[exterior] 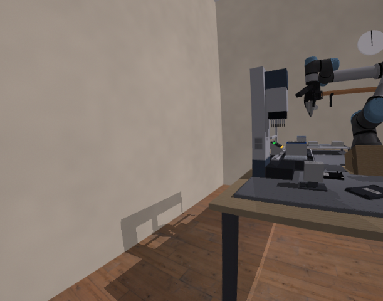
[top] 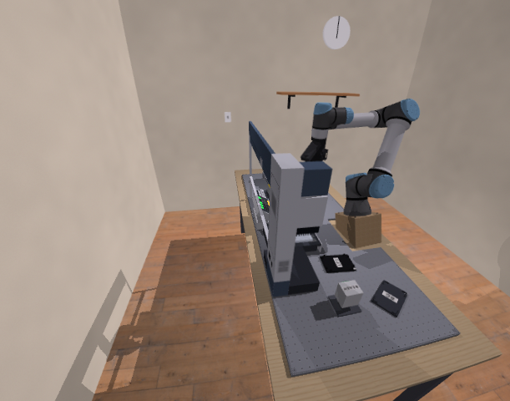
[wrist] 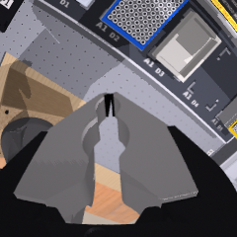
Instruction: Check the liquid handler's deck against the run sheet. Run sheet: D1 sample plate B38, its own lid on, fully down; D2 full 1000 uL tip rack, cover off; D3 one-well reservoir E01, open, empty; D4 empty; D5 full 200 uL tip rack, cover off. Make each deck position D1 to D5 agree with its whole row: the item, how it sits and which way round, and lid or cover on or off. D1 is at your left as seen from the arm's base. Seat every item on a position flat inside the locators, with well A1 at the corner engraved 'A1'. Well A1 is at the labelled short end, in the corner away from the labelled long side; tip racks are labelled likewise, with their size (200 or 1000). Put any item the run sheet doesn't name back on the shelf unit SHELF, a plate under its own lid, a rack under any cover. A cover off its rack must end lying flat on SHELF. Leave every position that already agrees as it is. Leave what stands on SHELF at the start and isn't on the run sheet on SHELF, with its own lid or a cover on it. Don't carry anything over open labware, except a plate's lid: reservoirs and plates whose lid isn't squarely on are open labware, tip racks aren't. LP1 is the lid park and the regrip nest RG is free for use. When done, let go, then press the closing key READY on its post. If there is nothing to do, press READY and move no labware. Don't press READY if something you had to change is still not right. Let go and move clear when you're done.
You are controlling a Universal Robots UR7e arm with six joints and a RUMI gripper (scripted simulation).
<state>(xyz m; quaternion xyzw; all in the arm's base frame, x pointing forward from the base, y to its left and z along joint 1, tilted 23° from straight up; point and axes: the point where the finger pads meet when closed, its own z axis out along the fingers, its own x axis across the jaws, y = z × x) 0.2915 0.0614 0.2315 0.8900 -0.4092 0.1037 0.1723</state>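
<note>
The desk [top: 470, 357] carries a grey perforated mat, and on its far part stands the liquid handler [top: 289, 215], a tall grey and navy tower with its deck running behind it. The arm [top: 388, 142] rises from a brown pedestal [top: 371, 235] at about 3 o'clock of the handler in the top view and reaches over toward the tower. In the exterior view the hand [exterior: 310, 111] hangs high above the deck, well apart from everything, pointing down. Its jaws are pressed together at the tips and nothing is between them. In the wrist view the deck crosses the top: at 12 o'clock the blue-framed tip rack [wrist: 145, 17] sits at D2, uncovered, its tip holes showing; just beside it at 1 o'clock the pale one-well reservoir [wrist: 188, 46] sits open at D3; at 2 o'clock the position D4 [wrist: 204, 96] shows only its white corner locators.
</note>
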